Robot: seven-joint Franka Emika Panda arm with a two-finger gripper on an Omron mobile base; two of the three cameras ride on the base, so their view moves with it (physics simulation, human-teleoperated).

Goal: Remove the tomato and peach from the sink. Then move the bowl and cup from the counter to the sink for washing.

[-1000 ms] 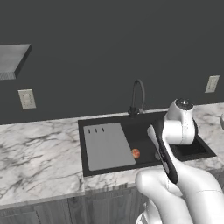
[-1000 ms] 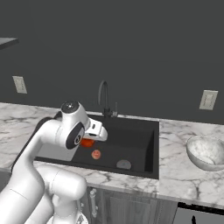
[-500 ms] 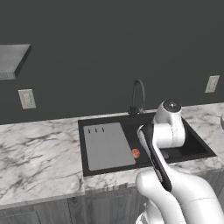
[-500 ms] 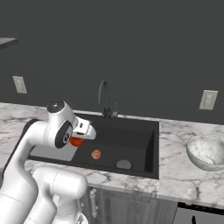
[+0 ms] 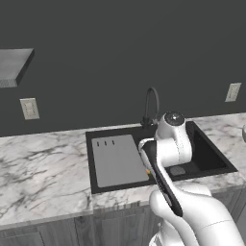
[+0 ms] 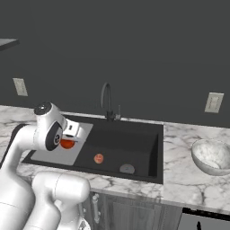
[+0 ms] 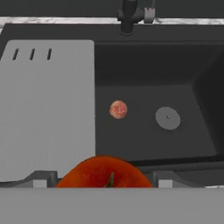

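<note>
My gripper [image 6: 68, 140] is shut on the deep red tomato [image 6: 67, 144], holding it above the left side of the black sink [image 6: 152, 148]. The hand view has the tomato [image 7: 105, 173] low in the middle, between the fingers of the gripper [image 7: 105, 179]. The pale pinkish peach [image 7: 118, 109] lies on the basin floor, left of the round drain [image 7: 168, 118]; the right base view also shows this peach [image 6: 99, 158]. The speckled bowl [image 6: 213, 155] sits on the marble counter [image 6: 179, 179] right of the sink. The cup is out of view.
A grey flat panel [image 5: 117, 158] covers the sink's left part. The black gooseneck faucet [image 6: 107, 101] stands at the back rim. Wall outlets [image 5: 29, 108] sit above the counter [image 5: 43, 163], and a grey shelf [image 5: 14, 65] hangs upper left.
The arm has swung to the left with the tomato in the gripper, from over the open basin toward the grey panel side. The peach and bowl have not moved.
</note>
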